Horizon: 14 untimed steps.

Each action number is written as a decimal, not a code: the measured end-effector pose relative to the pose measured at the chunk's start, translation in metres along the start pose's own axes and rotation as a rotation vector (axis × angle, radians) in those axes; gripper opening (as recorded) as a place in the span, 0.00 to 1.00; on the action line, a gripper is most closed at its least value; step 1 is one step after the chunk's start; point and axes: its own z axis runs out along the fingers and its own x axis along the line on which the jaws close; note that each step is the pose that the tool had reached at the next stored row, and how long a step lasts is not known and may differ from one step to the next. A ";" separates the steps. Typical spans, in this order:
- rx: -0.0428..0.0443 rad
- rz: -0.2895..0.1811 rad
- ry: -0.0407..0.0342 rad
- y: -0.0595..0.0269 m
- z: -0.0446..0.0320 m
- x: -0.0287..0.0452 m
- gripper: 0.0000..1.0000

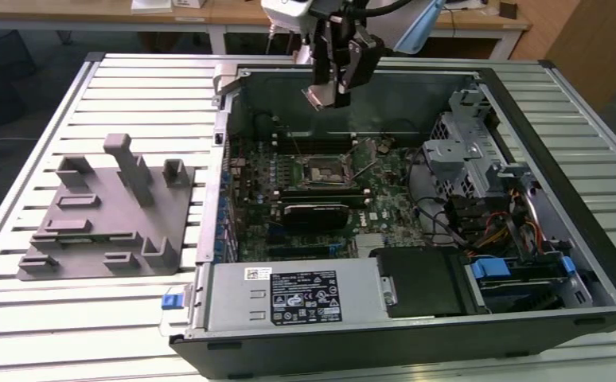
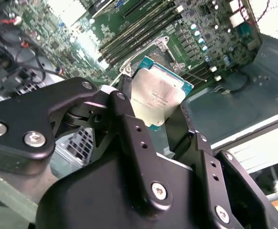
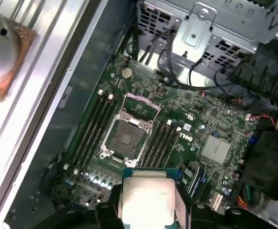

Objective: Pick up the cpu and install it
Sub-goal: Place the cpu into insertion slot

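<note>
The cpu [image 2: 159,98] is a thin square chip with a pale silver top and a green rim, and my gripper [image 2: 153,121] is shut on it by two opposite edges. In the exterior view the gripper [image 1: 335,89] hangs above the inside of the open computer case, with the cpu [image 1: 323,97] tilted at its tip. The same cpu [image 3: 146,198] shows pale and square in the first wrist view. Below it, the dark square socket [image 3: 126,139] stands open on the green motherboard, its metal frame raised. The socket [image 1: 323,169] lies below the gripper in the exterior view.
The open computer case [image 1: 223,87] lies on a slatted metal table [image 1: 127,95]. A grey plastic fixture [image 1: 107,215] stands at the exterior view's left. Memory slots [image 3: 93,126] flank the socket. A metal drive cage [image 1: 467,151], cables and a power supply [image 1: 298,296] crowd the case.
</note>
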 end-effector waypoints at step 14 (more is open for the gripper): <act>0.0018 0.250 -0.0105 -0.0004 0.0104 0.0001 0.53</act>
